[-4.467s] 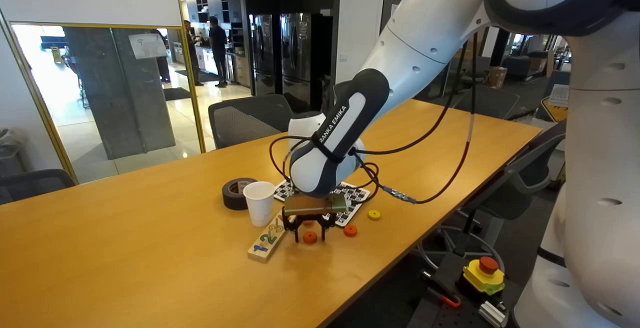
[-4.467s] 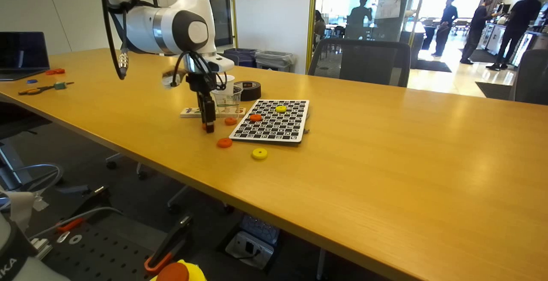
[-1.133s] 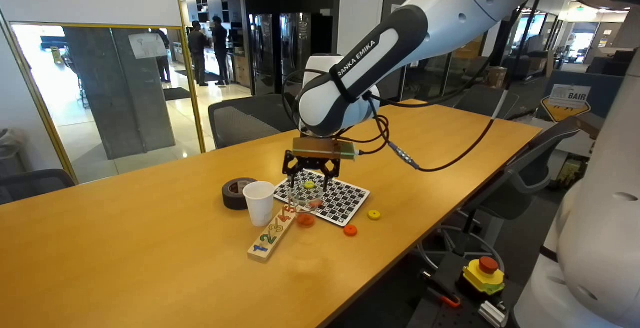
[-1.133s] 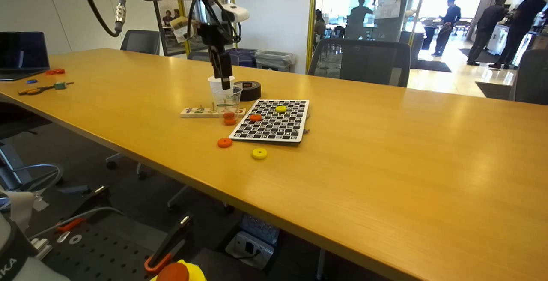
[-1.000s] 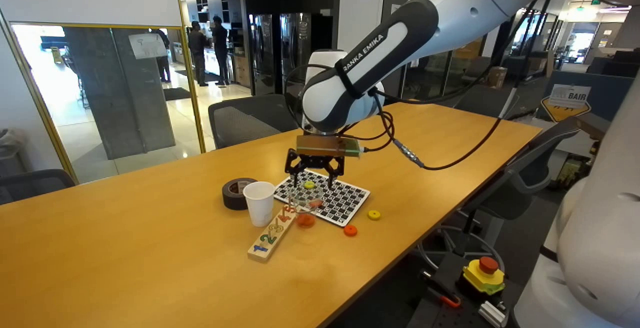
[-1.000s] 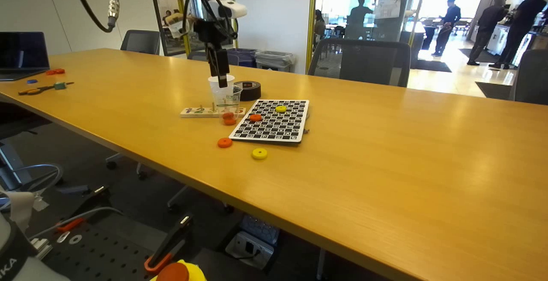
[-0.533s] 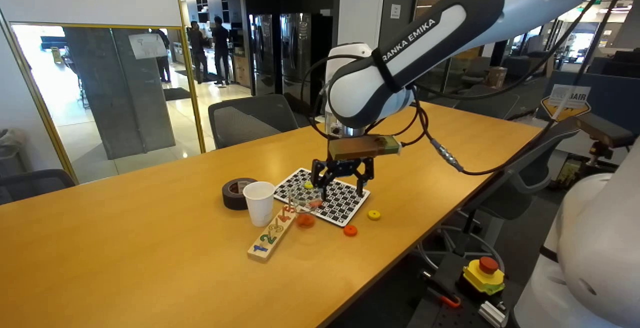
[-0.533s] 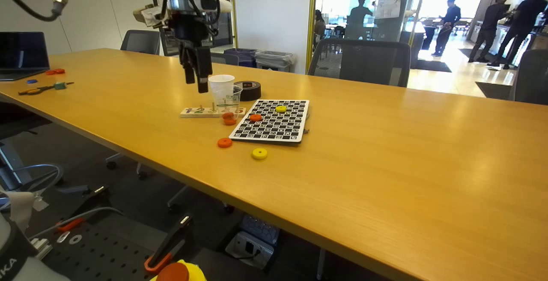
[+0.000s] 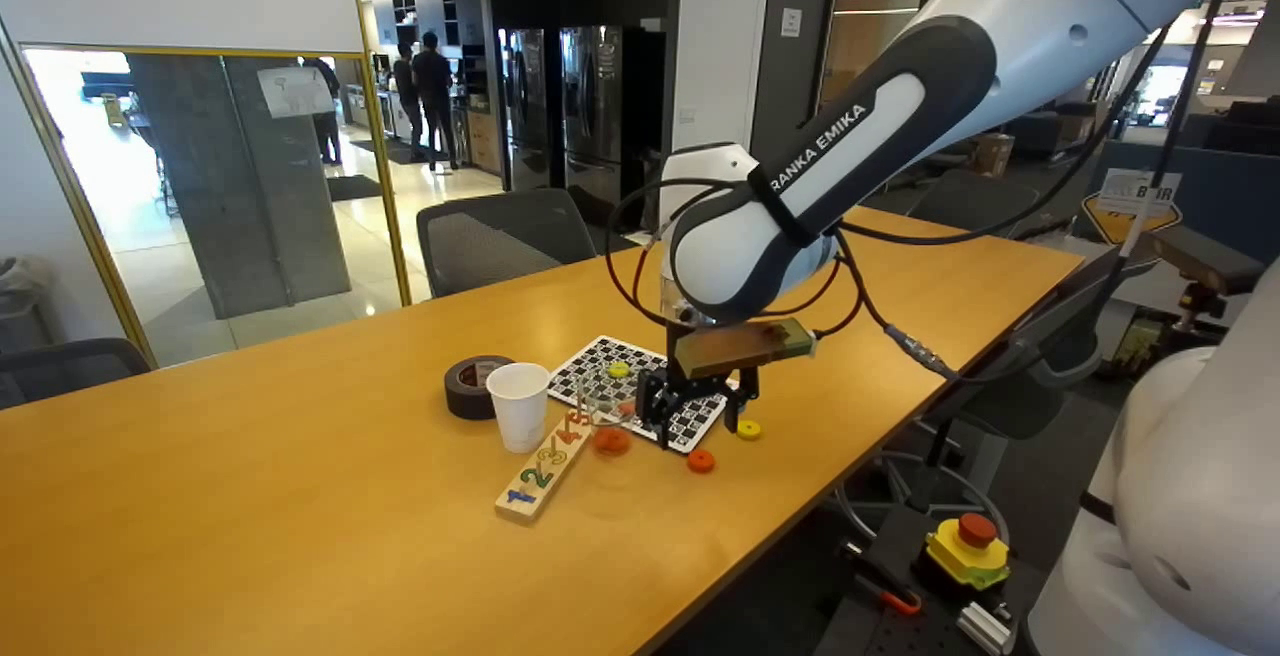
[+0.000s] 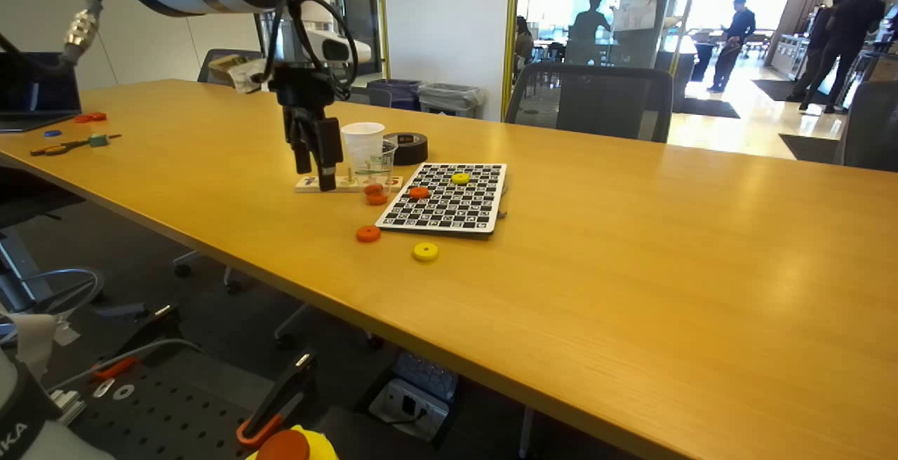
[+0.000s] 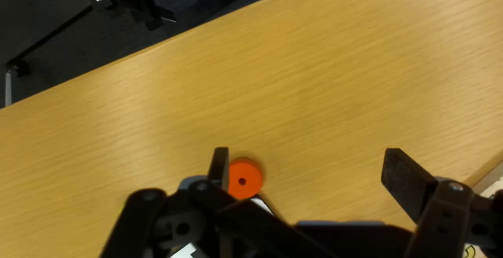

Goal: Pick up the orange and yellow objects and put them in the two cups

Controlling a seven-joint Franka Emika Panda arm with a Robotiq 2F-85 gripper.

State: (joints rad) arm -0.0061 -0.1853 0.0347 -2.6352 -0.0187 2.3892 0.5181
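— In an exterior view, on the board (image 10: 456, 213)?
— Two discs (image 10: 460, 178). Another disc (image 10: 368, 233) just off its near left corner, one disc (image 10: 425, 252) before its near edge.
— Left of it?
— Plastic cup (image 10: 386, 163), more discs (image 10: 377, 200) at its base, in or out unclear; paper cup (image 10: 363, 137) behind, tape roll (image 10: 412, 153) right.

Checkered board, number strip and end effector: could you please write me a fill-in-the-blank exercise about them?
On the checkered board lie an orange ring and a ____ ring.
The wooden number strip bears a blue numeral ____.
The end effector, holding nothing, is wide ____.
Missing words: yellow; 1; open.
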